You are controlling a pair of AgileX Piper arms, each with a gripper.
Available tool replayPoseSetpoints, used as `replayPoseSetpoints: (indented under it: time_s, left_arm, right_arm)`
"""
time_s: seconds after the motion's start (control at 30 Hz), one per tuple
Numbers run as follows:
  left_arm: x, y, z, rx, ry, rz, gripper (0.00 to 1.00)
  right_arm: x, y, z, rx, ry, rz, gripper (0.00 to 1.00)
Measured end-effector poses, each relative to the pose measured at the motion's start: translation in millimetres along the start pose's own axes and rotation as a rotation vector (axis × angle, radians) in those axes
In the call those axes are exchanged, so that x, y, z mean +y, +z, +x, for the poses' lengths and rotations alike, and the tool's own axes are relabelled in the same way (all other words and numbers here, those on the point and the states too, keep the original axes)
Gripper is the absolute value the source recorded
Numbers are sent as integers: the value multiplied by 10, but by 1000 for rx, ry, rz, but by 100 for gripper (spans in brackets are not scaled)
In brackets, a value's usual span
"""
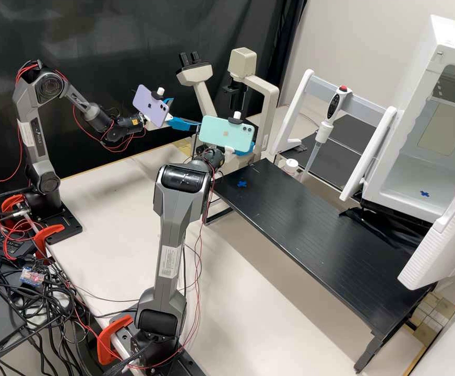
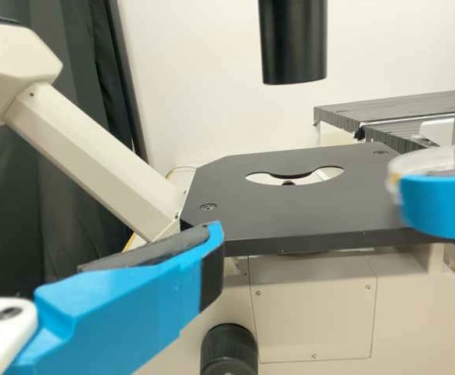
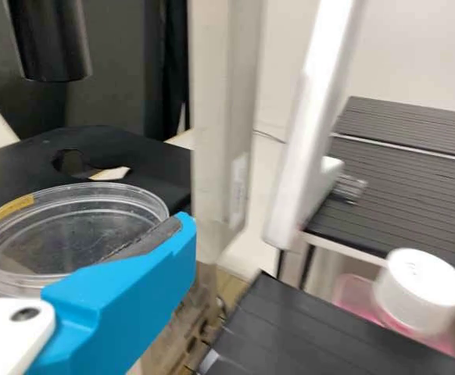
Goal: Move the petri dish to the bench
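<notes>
Petri dish [image 3: 63, 238] (clear) in right gripper [image 1: 247, 149]

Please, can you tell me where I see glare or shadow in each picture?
High view: soft sheen on the curtain, a highlight on the near arm's black joint, faint soft shadows on the pale table. Left wrist view: the stage looks dull, without strong glare. Right wrist view: small glints on the clear petri dish.
</notes>
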Motion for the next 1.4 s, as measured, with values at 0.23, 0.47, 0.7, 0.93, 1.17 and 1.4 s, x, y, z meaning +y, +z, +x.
replayPoseSetpoints:
  time_s: [0.23, 0.47, 0.7, 0.93, 1.17, 1.4]
  left_arm:
    - [0, 0, 0, 0, 0, 0, 100]
    - [0, 0, 0, 0, 0, 0, 100]
    - [0, 0, 0, 0, 0, 0, 100]
    - [0, 0, 0, 0, 0, 0, 100]
    - [0, 0, 0, 0, 0, 0, 100]
    - [0, 0, 0, 0, 0, 0, 100]
  right_arm:
    - [122, 190, -367, -24, 77, -15, 0]
    - [184, 366, -796, -33, 125, -30, 0]
    - [132, 521, -1127, -40, 145, -54, 0]
    - [-46, 666, -1292, -65, 99, -77, 0]
    - [-124, 721, -1295, -67, 113, -56, 100]
    - [-155, 718, -1285, -67, 128, -57, 100]
